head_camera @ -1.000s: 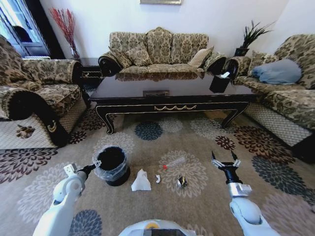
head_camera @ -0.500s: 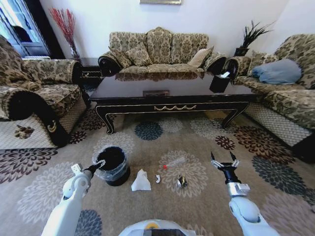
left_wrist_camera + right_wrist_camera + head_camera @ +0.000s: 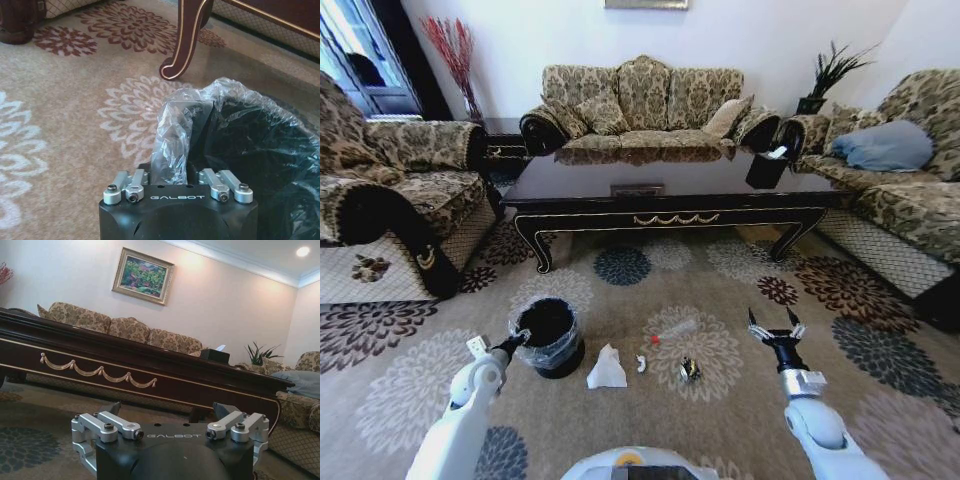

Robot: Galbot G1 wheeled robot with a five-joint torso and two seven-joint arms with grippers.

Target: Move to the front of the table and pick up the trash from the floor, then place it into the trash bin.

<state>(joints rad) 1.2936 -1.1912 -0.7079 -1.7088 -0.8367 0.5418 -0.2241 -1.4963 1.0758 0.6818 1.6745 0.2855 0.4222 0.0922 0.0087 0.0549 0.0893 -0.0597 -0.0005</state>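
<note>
Left gripper point(image 3: 521, 336) is closing on the bag rim of the trash bin point(image 3: 548, 336). Right gripper point(image 3: 772, 327) hovers open; tissue point(image 3: 606, 369), bottle point(image 3: 672, 331) and wrapper point(image 3: 690, 370) lie between them.

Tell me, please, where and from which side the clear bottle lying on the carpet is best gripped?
The bottle lies flat on the carpet, its red cap toward the trash bin. Grip the middle of its clear body from straight above, fingers across its narrow width. The open right gripper hovers nearest, probably the better choice.
</note>
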